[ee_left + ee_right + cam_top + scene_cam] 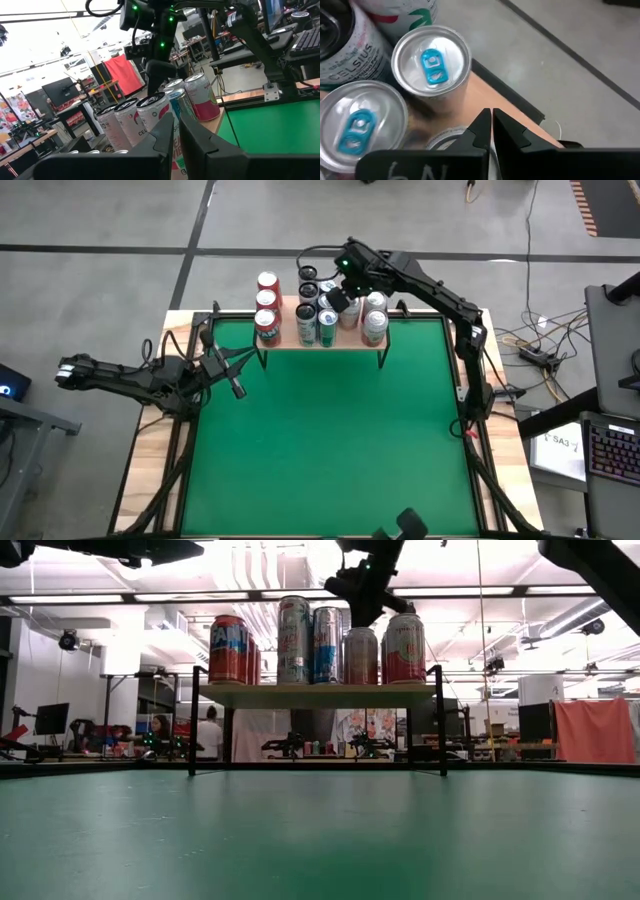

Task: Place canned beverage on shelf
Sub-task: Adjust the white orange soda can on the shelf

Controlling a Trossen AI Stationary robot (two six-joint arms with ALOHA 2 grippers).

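The shelf (322,340), a light wood platform on thin black legs, stands at the far edge of the green table (330,440), about midway along it. Its top is crowded with upright cans: red cans (267,305) at its left end, a green-and-white can (306,326) and a blue-labelled can (327,327) at its front edge, and a pale can with a red band (374,328) toward its right end. The right gripper (339,299) hangs over the shelf's back middle, above the cans, fingers pressed together and holding nothing. The left gripper (238,388) waits near the table's left edge, fingers pressed together, empty.
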